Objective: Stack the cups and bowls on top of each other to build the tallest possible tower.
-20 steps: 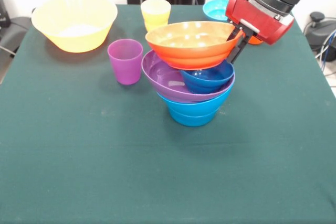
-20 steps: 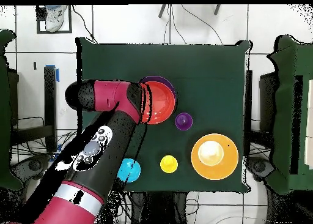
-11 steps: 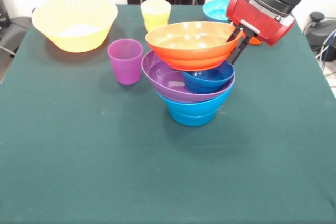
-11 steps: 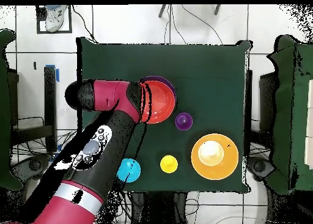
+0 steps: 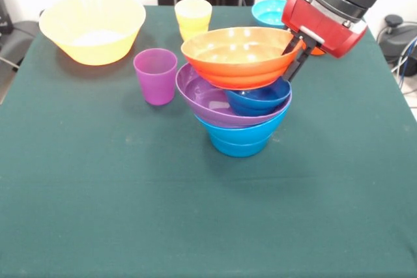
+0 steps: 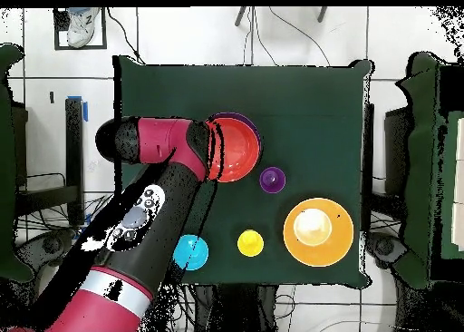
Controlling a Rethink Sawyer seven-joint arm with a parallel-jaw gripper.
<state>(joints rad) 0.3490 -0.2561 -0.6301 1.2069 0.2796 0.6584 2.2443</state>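
The tower stands mid-table: a mid-blue bowl (image 5: pixel 241 138) at the bottom, a tilted wide purple bowl (image 5: pixel 205 99) on it, a small dark blue bowl (image 5: pixel 260 99) inside that, and a wide orange bowl (image 5: pixel 234 56) on top. My gripper (image 5: pixel 293 55) is at the orange bowl's right rim, one finger inside and one outside, shut on it. In the overhead view the gripper (image 6: pixel 213 151) covers the left edge of the orange bowl (image 6: pixel 237 151). The purple cup (image 5: pixel 156 75) stands just left of the tower, and the yellow cup (image 5: pixel 193 16) stands behind it.
A large yellow bowl (image 5: pixel 92 27) sits at the far left corner. A small cyan bowl (image 5: pixel 268 11) sits at the far edge beside the arm, with a sliver of something orange (image 5: pixel 317 49) behind the red wrist. The green table (image 5: pixel 98 193) stretches in front of the tower.
The gripper and the orange bowl's rim have barely moved in the front view. Everything else is as it was.
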